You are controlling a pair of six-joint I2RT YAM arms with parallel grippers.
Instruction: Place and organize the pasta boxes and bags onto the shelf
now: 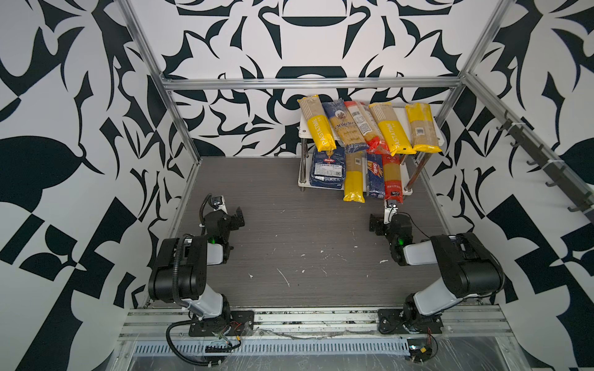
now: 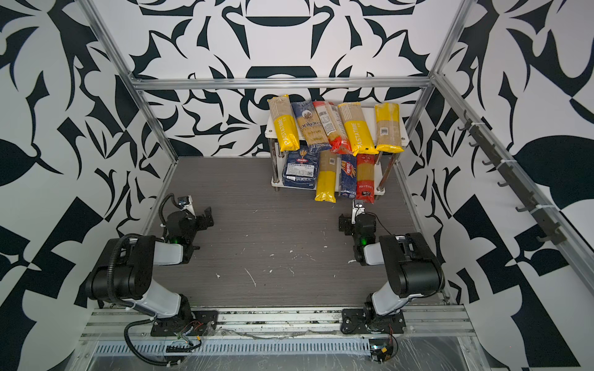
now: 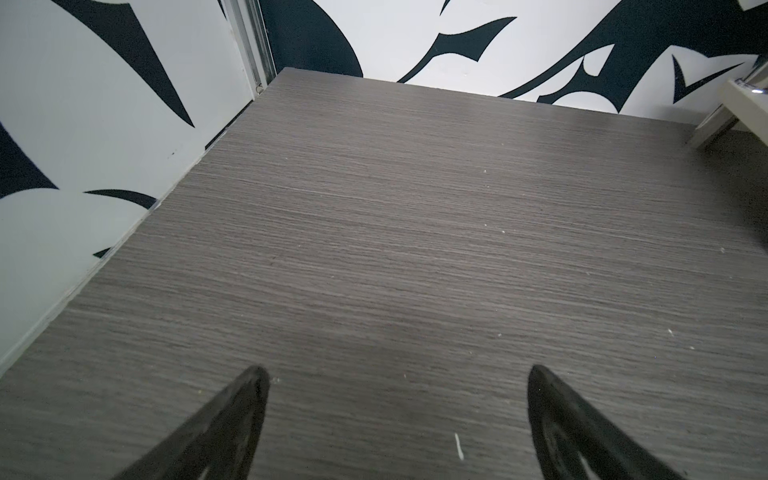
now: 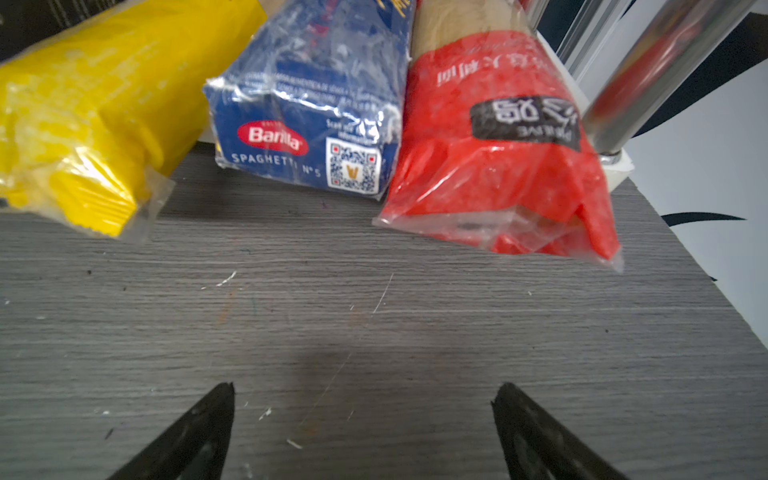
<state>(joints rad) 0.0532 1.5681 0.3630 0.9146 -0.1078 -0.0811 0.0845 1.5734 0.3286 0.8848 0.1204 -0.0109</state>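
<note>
- The table (image 1: 289, 257) in front of the shelf (image 1: 304, 130) shows no loose pasta in either top view, so I judge your carrying is done.
- Both boards of the shelf are loaded, five packets on the top board and four on the bottom one.
- The five bags (image 1: 361, 125) on the top board lie side by side. The middle ones are skewed and crowd each other, and all five hang past the shelf's front edge. Squaring this row is probably what you have left.
- The wide box (image 1: 328, 170) lies flat at the left end of the shelf's bottom board and looks settled.
- Next to it on that board lies the yellow-ended bag (image 1: 353, 180), and the red-ended bag (image 1: 392, 180) lies by the shelf's right front post. Both stick out past the front edge, the yellow one furthest.
- The narrow box (image 4: 307, 124) sits between those two bags and also pokes out at the shelf's front. A push inward would tidy all three.
- Your right gripper (image 4: 363, 386) sits low, just in front of the shelf, near the red-ended bag but not touching it. Its fingers are spread wide and empty.
- Your left gripper (image 3: 397, 370) is well apart from the shelf, off its front left over bare table. Its fingers are also spread wide and carry nothing.
</note>
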